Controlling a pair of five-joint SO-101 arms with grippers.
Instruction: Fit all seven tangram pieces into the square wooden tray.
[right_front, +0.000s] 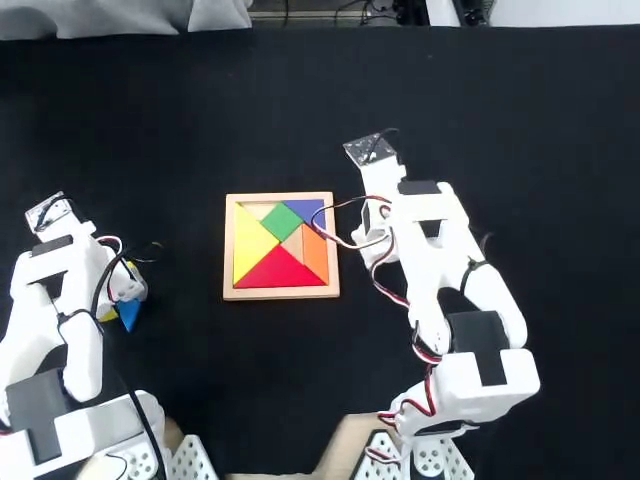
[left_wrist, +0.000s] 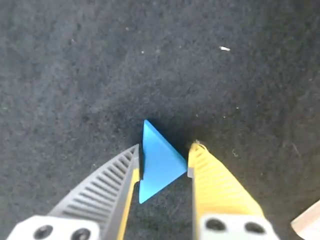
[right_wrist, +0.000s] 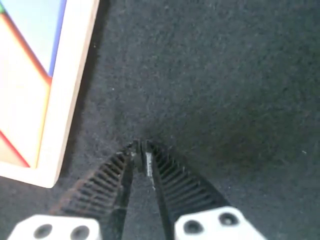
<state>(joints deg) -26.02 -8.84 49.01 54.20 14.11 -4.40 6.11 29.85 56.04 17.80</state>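
— What covers the table (right_front: 520, 120)?
— Black cloth, matt and faintly fuzzy.
— And the tray (right_front: 281, 294)?
— Pale, smooth wood. The blue triangle (left_wrist: 159, 161) looks painted, satin-smooth. The left gripper (left_wrist: 164, 147) has ridged plastic fingers (left_wrist: 215, 185).

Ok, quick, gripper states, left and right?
Left gripper: closed on the blue triangle.
Right gripper: closed, empty, beside the wooden tray.
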